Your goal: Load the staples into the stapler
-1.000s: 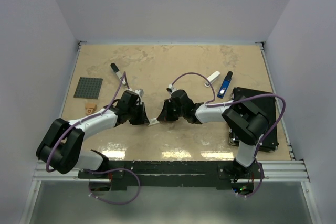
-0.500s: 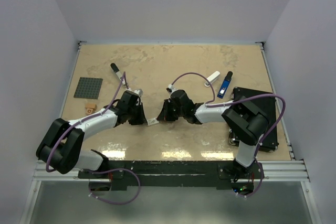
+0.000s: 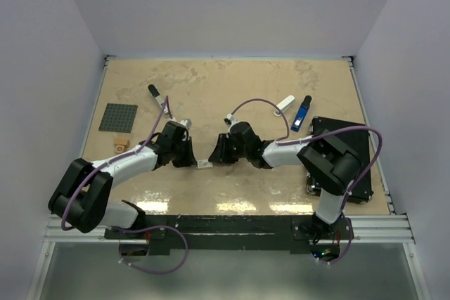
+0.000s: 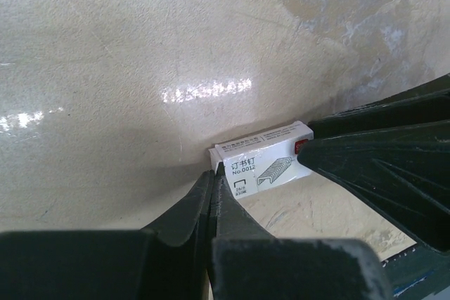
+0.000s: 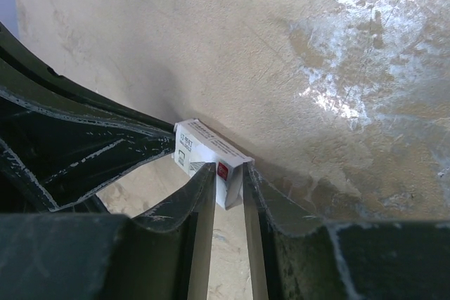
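Note:
The staples are a small white box with a red mark, lying between my two grippers at the table's middle front. My left gripper is shut, its tips pinched at the box's near left corner edge. My right gripper stands slightly open, its fingers straddling the box's red-marked end with a thin gap showing. In the top view the left gripper and right gripper face each other across the box. A small blue stapler lies far right, away from both.
A black tray sits at the right edge under the right arm's elbow. A white oblong item lies beside the blue stapler. A dark grey studded plate, a tan piece and a black-and-white tool lie at left.
The left gripper has closed at the box's end. The right gripper's fingers have parted slightly. The box has shifted a little toward the left.

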`<action>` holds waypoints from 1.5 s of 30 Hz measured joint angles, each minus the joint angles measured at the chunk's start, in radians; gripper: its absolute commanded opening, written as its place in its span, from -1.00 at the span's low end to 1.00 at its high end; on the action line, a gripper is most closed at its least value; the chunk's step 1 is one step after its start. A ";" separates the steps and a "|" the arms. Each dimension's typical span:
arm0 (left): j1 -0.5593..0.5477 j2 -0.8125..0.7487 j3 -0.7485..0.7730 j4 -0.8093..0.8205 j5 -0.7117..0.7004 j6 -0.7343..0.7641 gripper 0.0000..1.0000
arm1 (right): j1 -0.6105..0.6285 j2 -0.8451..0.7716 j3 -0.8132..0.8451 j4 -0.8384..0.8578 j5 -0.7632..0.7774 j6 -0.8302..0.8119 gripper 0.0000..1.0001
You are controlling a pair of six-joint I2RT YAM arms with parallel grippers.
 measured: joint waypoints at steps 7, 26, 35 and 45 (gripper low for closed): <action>-0.004 0.000 0.010 -0.009 -0.010 0.000 -1.00 | 0.000 0.000 -0.018 0.026 -0.015 0.013 -0.47; -0.024 0.000 0.015 -0.023 -0.046 -0.034 -1.00 | 0.000 -0.007 -0.019 0.005 -0.022 0.056 -0.31; -0.029 -0.001 0.015 -0.021 -0.052 -0.046 -1.00 | 0.000 -0.019 -0.019 0.006 -0.027 0.058 -0.39; -0.029 -0.001 0.015 -0.022 -0.056 -0.058 -1.00 | 0.000 -0.018 -0.019 0.007 -0.031 0.068 -0.46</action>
